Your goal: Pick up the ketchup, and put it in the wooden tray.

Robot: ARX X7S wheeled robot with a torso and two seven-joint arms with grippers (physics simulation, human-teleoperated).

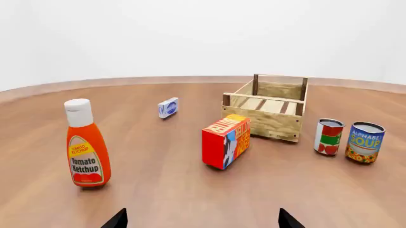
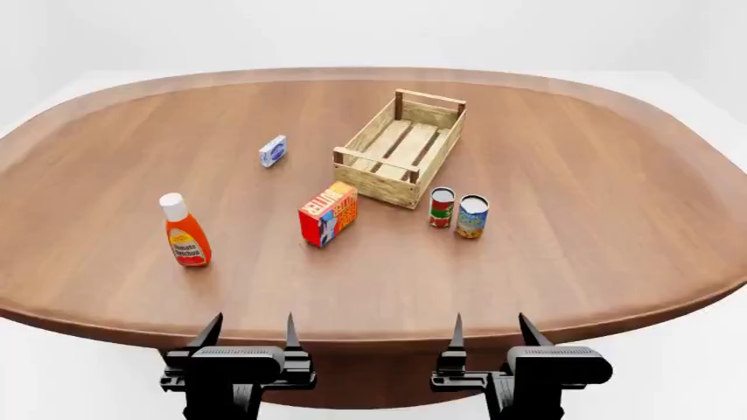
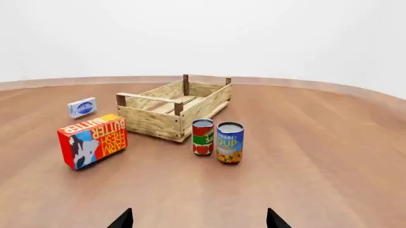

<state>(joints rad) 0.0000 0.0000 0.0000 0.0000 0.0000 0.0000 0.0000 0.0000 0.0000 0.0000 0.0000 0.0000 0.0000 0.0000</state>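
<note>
The ketchup (image 2: 185, 232) stood clear of my left gripper (image 2: 248, 331) and right gripper (image 2: 488, 329), both spread wide; my right wrist view missed it.

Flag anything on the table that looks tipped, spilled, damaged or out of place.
Nothing stands out. The ketchup, butter box and both cans stand upright, the wooden tray sits flat and empty, and no spill shows.
</note>
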